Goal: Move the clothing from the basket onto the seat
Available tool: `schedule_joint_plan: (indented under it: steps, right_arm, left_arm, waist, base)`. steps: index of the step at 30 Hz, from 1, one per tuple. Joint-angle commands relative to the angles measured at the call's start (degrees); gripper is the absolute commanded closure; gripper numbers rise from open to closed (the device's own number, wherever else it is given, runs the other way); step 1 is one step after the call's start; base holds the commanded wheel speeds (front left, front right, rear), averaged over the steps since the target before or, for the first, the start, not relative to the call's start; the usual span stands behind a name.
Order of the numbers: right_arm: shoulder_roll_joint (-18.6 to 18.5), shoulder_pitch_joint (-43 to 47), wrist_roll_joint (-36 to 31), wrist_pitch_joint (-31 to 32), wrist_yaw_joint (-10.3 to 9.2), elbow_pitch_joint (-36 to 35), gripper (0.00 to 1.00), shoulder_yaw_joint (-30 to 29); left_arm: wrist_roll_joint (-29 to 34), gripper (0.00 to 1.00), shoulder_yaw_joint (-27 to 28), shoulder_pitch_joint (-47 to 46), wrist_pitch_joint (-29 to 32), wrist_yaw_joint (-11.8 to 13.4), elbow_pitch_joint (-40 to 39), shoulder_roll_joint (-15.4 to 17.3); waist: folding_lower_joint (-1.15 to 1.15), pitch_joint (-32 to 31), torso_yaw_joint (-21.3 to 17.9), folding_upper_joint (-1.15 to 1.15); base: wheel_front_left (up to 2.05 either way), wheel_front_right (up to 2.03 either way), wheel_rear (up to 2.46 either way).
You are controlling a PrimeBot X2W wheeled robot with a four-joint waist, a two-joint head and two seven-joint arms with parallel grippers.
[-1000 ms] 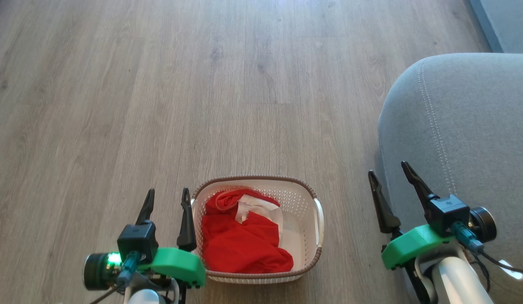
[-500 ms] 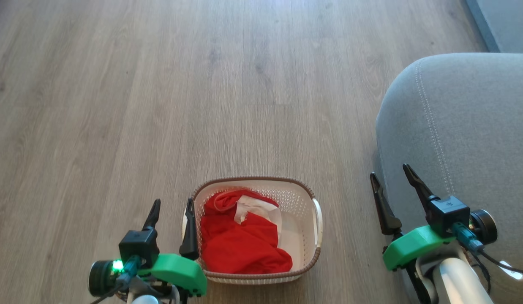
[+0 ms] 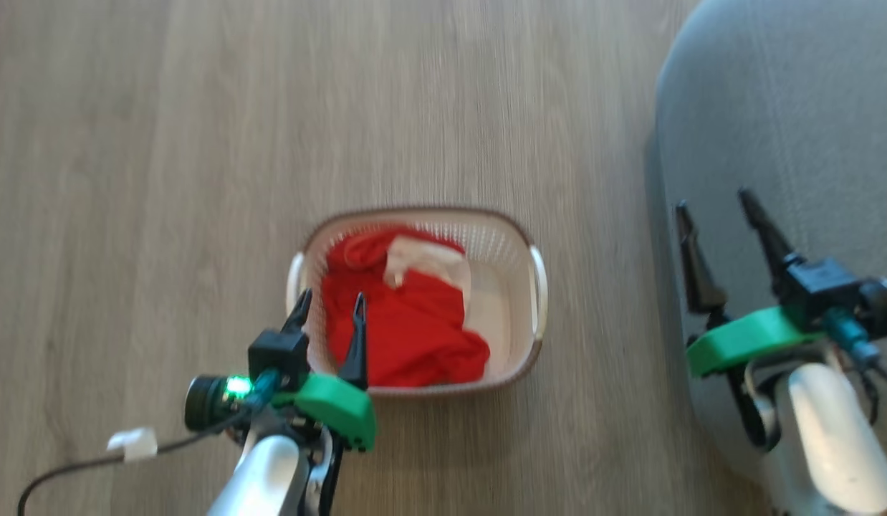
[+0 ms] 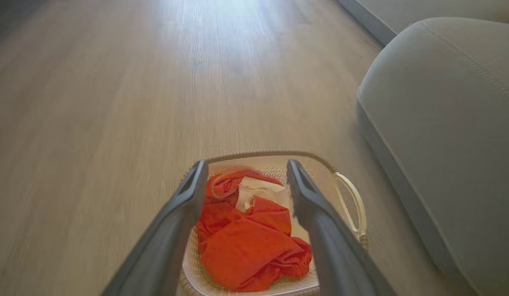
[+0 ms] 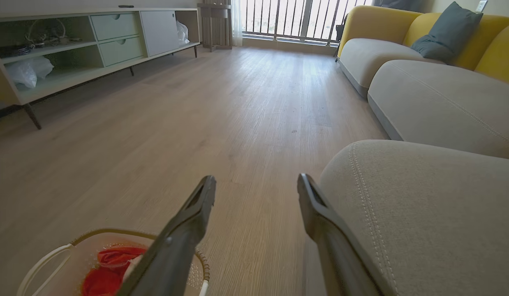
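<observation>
The cream basket (image 3: 415,211) stands on the wood floor with the red clothing (image 3: 408,326) heaped inside, a white panel (image 3: 428,259) showing at its top. My left gripper (image 3: 332,297) hangs open over the basket's left side, one finger above the wall and the other above the red fabric. In the left wrist view the clothing (image 4: 246,242) lies between and below the open left gripper (image 4: 247,164), inside the basket (image 4: 353,201). My right gripper (image 3: 712,201) stands open at the left edge of the grey seat (image 3: 809,107), holding nothing. The right wrist view shows the right gripper (image 5: 256,177), the seat (image 5: 423,213) and the basket (image 5: 75,241).
A dark cable with a white tag (image 3: 132,443) runs from my left gripper's camera at the lower left. More sofa cushions (image 5: 435,98) with a dark pillow (image 5: 443,28) continue beyond the seat. A low cabinet (image 5: 94,49) lines the far left wall. Open floor lies between.
The head view has shifted and blurred, so the basket sits higher in it. My left gripper has moved from beside the basket's left wall to above its left side. Both stay open.
</observation>
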Motion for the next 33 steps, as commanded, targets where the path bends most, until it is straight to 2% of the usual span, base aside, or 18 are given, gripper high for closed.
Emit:
schedule_joint_plan:
  steps: [1,7,14,15,19,25,33]
  right_arm:
    - [-0.69,-1.39,0.4,-0.54,-0.01,-2.02,0.0,0.75]
    - [-2.24,-2.93,0.26,-0.54,-0.01,-3.2,0.0,-1.32]
    - [-2.16,-4.42,0.64,-0.54,-0.01,-4.97,0.0,-3.13]
    - [-1.8,-4.87,0.77,-0.54,-0.01,-5.4,0.0,-2.79]
    - [-0.75,-5.73,1.26,-0.54,-0.01,-6.44,0.0,-1.83]
    - [0.91,-6.22,2.8,-0.54,-0.01,-7.08,0.0,2.24]
    - [2.26,-6.59,4.16,-0.54,-0.01,-8.06,0.0,5.5]
  left_arm:
    - [0.3,0.0,1.21,-2.01,-0.71,-0.3,-0.43,-0.1]
    - [2.03,0.0,-2.71,-11.63,-0.71,-1.8,8.72,-0.1]
    - [5.23,0.0,-8.48,-23.28,-0.71,-3.43,20.75,-0.1]
    - [5.78,0.0,-10.04,-26.65,-0.71,-3.94,25.18,-0.1]
    - [6.6,0.0,-12.5,-33.6,-0.71,-5.26,34.49,-0.1]
    - [8.69,0.0,-16.75,-43.25,2.19,-5.18,48.97,-0.1]
    - [9.55,0.0,-19.63,-50.82,7.46,-3.38,53.34,-0.1]
  waist:
    - [0.0,7.74,-1.35,0.0]
    - [0.0,18.31,-1.53,0.0]
    - [0.0,27.52,-2.85,0.0]
    - [0.0,29.85,-3.75,0.0]
    - [0.0,34.09,-5.56,0.0]
    - [0.0,39.03,-7.78,0.0]
    - [0.0,43.01,-9.12,0.0]
  base:
    - [0.0,0.0,0.0]
    - [0.0,0.0,0.0]
    - [0.0,0.0,0.0]
    - [0.0,0.0,0.0]
    - [0.0,0.0,0.0]
    - [0.0,0.0,0.0]
    - [0.0,0.0,0.0]
